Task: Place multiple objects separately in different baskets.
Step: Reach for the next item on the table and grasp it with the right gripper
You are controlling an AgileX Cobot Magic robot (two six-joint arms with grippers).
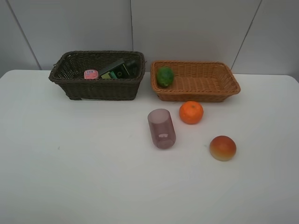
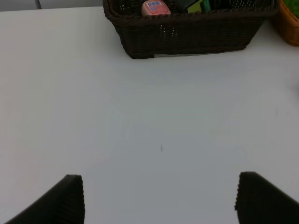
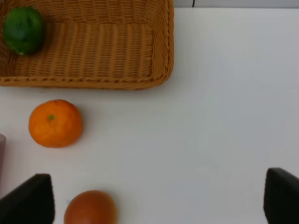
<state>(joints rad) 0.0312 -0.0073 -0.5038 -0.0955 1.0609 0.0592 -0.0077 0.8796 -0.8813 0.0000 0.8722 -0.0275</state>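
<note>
The left fingers [image 2: 65, 200] are spread wide over bare white surface [image 1: 93, 177], gripping and touching nothing. The right fingers [image 3: 28, 200] are spread wider still and are also empty. Only the wrist views show these fingers; the high view shows neither arm. Nearest the front edge, right of the middle, sits the red-orange round fruit [image 1: 223, 148], which the right wrist view catches just beside one finger, not touching it. Farther in, near the centre, the translucent purple cup [image 1: 161, 129] lies on its side, with the orange [image 1: 191, 112] just beside it and apart. The right wrist view shows only a sliver of the cup. Along the far edge the two baskets stand side by side. The light orange-tan basket [image 1: 196, 95] holds the green oval fruit [image 1: 164, 76] in the end next to the dark brown basket [image 1: 98, 88]. That one holds the pink white-capped bottle [image 1: 90, 74] and the flat black green-labelled bottle [image 1: 119, 70]. The left wrist view shows the dark basket with both bottles. The right wrist view shows only the tan basket and the fruit.
</note>
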